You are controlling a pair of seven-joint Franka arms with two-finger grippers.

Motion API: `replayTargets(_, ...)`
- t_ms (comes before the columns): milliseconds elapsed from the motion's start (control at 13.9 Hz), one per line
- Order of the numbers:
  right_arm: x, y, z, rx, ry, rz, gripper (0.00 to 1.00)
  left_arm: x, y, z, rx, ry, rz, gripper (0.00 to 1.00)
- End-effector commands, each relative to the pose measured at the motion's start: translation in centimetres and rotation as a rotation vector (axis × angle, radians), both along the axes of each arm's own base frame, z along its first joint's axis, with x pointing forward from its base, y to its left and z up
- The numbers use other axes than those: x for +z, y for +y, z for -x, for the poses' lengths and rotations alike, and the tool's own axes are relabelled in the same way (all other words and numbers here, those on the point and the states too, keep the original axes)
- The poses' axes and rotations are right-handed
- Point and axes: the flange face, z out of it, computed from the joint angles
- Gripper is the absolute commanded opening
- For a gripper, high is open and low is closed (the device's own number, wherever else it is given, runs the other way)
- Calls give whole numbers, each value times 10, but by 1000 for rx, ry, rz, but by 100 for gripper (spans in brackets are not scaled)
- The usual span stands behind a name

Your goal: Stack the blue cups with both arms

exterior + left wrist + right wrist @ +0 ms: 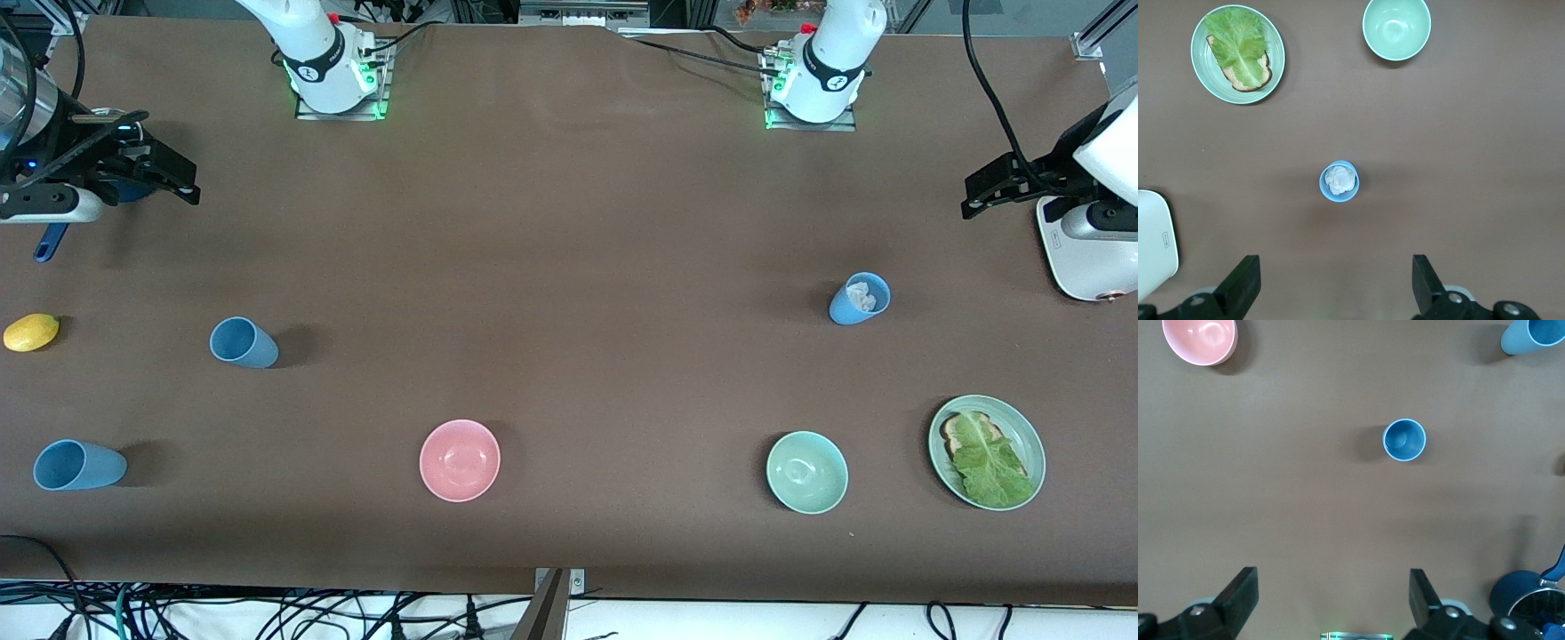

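Note:
Three light-blue cups are on the brown table. One cup [242, 342] stands open end up toward the right arm's end; it also shows in the right wrist view [1404, 440]. A second cup [76, 465] is nearer the front camera, at the edge of the right wrist view [1531, 335]. The third cup [860, 299] holds a crumpled white wad and is toward the left arm's end [1339, 180]. My right gripper [173, 178] [1331, 583] is open and empty, high over bare table beside the saucepan. My left gripper [987, 191] [1335, 270] is open and empty, high over the table's left-arm end.
A pink bowl [460, 460] and a mint-green bowl [806, 472] are near the front edge. A green plate [1031, 444] holds toast and lettuce. A lemon [31, 332] and a dark-blue saucepan [49, 242] lie at the right arm's end. A white device [1089, 253] stands at the left arm's end.

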Motion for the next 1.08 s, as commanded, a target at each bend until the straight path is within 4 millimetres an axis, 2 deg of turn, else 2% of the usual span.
replayTargets(0, 6, 2, 5, -7, -7, -15, 100, 2, -2, 3, -10, 6, 9, 100)
replayTargets(1008, 2, -2, -1, -12, -7, -10, 100, 2, -7, 3, -21, 7, 9, 100)
